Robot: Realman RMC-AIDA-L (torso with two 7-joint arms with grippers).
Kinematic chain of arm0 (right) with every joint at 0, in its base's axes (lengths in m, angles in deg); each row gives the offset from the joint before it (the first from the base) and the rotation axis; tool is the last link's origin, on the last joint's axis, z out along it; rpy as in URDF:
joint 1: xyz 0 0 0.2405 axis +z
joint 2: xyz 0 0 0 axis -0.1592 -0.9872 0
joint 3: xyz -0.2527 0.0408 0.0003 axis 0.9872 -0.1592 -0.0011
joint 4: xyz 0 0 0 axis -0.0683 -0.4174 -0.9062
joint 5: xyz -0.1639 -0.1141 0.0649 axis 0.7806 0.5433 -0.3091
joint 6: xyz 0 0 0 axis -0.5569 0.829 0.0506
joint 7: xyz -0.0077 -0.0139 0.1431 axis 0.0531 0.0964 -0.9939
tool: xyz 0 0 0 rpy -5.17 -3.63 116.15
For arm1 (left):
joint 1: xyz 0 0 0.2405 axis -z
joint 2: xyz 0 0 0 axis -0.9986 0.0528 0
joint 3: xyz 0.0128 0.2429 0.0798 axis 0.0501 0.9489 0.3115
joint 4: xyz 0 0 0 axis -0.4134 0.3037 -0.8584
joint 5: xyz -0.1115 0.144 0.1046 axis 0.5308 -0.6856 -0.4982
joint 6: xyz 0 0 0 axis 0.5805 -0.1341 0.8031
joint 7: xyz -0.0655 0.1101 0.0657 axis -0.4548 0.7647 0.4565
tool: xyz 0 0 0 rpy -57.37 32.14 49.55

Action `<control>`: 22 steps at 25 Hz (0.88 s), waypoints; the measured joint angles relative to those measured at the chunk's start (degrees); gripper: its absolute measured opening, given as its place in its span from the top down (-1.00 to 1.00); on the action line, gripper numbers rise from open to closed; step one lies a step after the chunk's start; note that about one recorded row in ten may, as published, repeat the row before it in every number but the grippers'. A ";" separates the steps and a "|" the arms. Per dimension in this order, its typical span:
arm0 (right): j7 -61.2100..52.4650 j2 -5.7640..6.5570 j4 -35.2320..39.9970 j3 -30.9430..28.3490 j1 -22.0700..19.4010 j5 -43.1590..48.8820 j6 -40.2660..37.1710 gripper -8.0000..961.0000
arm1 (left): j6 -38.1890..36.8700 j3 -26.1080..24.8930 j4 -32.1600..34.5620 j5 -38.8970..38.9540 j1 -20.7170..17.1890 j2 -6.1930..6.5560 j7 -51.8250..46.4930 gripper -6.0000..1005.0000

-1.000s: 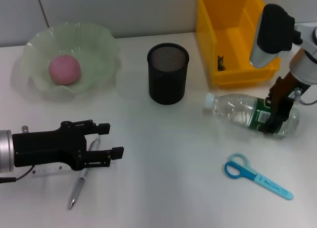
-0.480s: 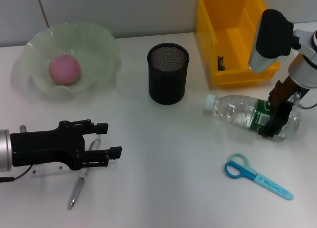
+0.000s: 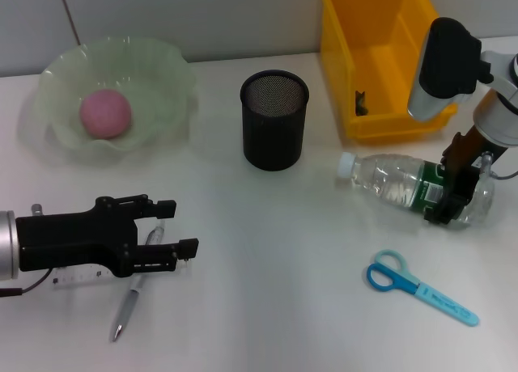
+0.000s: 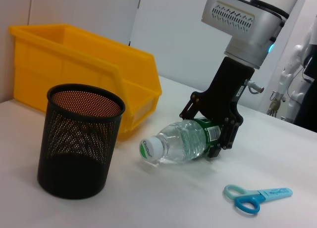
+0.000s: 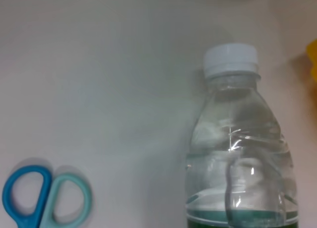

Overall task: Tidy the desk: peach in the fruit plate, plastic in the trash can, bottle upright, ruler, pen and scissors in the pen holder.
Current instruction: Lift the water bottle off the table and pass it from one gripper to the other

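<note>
Head view shows the bottle (image 3: 413, 188) lying on its side near the right edge of the desk (image 3: 267, 307), white cap toward the middle, just in front of the yellow bin (image 3: 380, 57) that stands at the far right corner. The right gripper (image 3: 453, 196) is down on the bottle at its green label, one finger on each side of the body; the fingers seem to touch the plastic, but I cannot be sure how firmly they press. In the left wrist view the same gripper (image 4: 218, 139) straddles the bottle (image 4: 183, 141) in the same way.

The scissors (image 3: 419, 287) lie flat near the front right corner, apart from the bottle. The black mesh pen holder (image 3: 275, 120) stands upright around the middle of the far side. The peach (image 3: 105, 113) sits in the green fruit plate (image 3: 162, 73) at the far left corner.

The left gripper (image 3: 174, 226) hangs low near the front left edge with its fingers spread and nothing between them. Under it lie the pen (image 3: 132, 301) and the ruler (image 3: 77, 277), partly hidden.
</note>
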 joint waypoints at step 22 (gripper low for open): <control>1.39 -1.29 5.25 -0.56 -3.37 -3.61 1.14 -0.61 | 0.00 -0.15 0.00 0.00 0.26 0.13 0.00 -0.42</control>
